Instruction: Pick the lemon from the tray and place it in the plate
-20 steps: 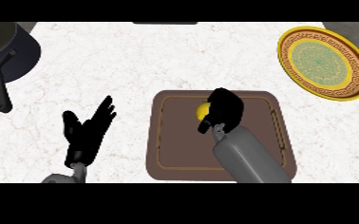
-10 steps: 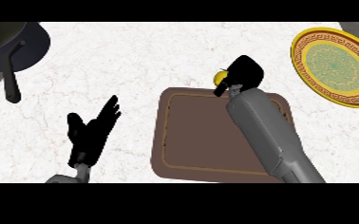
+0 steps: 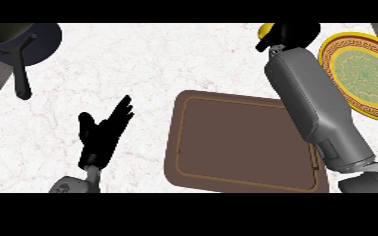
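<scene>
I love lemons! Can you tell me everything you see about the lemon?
Only a small yellow bit of the lemon shows, near the view's top edge. The right hand curls round it and hides the rest. It is off the brown tray, over the white counter, just left of the plate, not in it.

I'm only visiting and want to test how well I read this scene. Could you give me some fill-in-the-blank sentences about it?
1. The right robot hand is curled round a yellow ____.
2. The left robot hand rests beside the brown tray with its fingers ____.
3. The patterned plate lies at the view's ____ edge.

Missing words: lemon; open; right.
</scene>
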